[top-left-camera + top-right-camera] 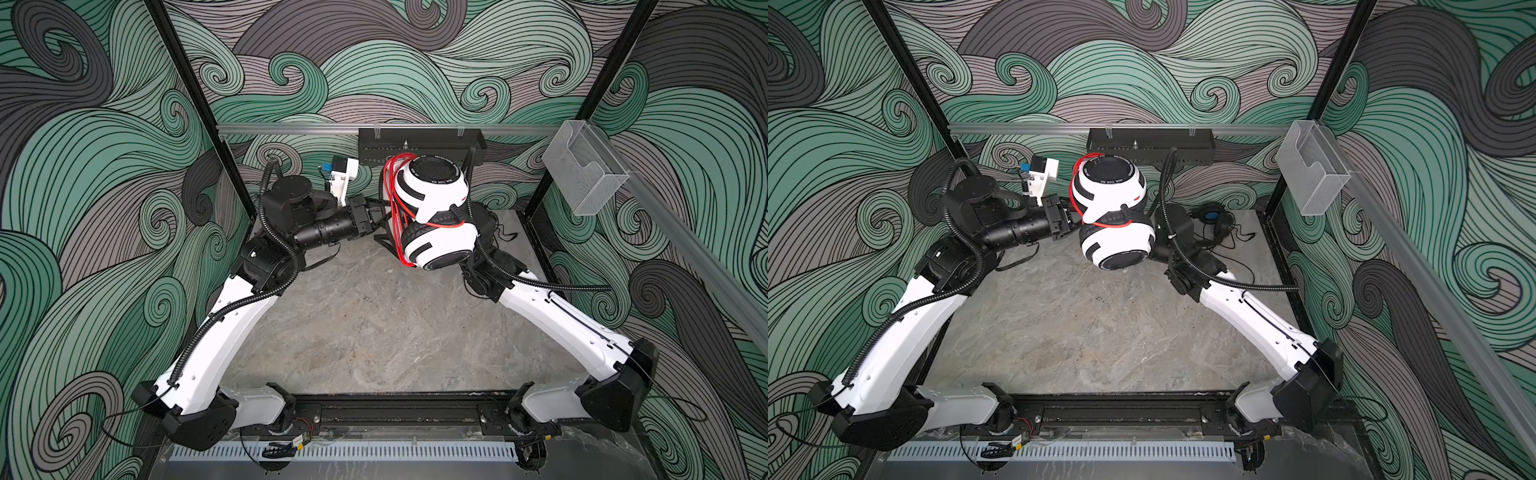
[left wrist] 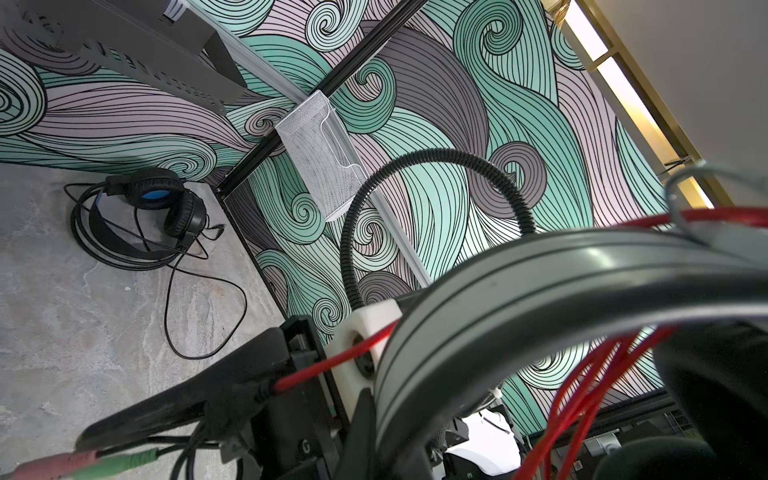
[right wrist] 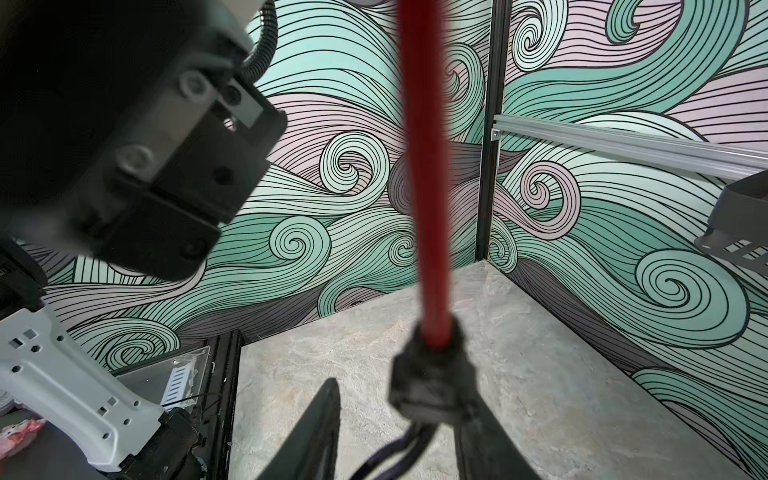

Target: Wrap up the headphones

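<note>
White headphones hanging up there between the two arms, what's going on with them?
Two robot arms are wrapping a headset's cord. The left tool is shut on the headband of the white headphones, holding them above the table, with the red cord looped several times around the band. The right tool has its jaws around the black joint at the cord's end, not yet clamped. The black headphones lie at the back right corner, cord loose.

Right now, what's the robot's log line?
left gripper: shut on white headphones | right gripper: open around end of red cord | black headphones: on table, cord loose
</note>
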{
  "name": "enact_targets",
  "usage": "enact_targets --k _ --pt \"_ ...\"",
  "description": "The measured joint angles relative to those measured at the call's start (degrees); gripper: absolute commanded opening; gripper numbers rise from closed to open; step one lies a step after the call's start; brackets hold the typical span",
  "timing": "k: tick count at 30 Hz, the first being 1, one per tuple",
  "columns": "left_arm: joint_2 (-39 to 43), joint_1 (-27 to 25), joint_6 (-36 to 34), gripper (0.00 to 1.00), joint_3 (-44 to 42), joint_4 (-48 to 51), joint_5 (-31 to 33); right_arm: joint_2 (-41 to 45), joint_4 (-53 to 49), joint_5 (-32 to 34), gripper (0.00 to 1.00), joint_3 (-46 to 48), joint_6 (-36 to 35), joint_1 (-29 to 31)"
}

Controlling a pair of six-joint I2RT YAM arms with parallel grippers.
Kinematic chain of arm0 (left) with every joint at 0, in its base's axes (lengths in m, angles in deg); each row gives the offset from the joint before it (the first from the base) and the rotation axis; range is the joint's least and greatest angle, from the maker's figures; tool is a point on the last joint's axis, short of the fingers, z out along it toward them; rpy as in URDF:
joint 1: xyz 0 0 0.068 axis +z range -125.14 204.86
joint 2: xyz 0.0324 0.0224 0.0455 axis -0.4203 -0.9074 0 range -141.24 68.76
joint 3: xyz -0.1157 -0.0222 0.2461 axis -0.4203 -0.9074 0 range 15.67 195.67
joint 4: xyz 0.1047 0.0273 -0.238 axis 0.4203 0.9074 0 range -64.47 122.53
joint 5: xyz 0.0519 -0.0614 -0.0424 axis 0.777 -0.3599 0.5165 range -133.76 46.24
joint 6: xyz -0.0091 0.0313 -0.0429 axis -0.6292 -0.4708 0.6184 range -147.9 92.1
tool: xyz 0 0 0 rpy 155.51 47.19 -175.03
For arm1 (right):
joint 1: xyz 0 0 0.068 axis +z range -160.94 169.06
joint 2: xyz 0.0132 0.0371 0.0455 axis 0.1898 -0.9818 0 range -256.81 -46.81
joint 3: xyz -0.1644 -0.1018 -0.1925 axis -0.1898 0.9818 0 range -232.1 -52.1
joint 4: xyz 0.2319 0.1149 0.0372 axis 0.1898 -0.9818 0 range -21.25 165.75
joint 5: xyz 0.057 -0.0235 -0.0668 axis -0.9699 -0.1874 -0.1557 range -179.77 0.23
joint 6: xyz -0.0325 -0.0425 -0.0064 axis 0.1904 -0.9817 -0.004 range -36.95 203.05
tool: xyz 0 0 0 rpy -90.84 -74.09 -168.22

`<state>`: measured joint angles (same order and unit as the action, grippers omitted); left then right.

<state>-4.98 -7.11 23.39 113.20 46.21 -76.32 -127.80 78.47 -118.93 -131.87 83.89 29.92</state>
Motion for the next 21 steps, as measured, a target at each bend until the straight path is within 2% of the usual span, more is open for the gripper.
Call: enact_targets --k 8,12,21 --pt "0.0 0.0 0.0 0.0 1.2 -0.9 0.0 -0.4 0.4 -1.4 0.16 1.5 1.3 0.0" --pt "0.0 0.0 0.0 0.0 1.2 -0.9 0.3 -0.3 1.7 -1.8 0.0 3.3 2.2 0.0" --pt "0.0 0.0 -0.4 0.0 1.1 -0.4 5.3 3.0 2.7 -1.9 0.0 8.1 3.0 0.0"
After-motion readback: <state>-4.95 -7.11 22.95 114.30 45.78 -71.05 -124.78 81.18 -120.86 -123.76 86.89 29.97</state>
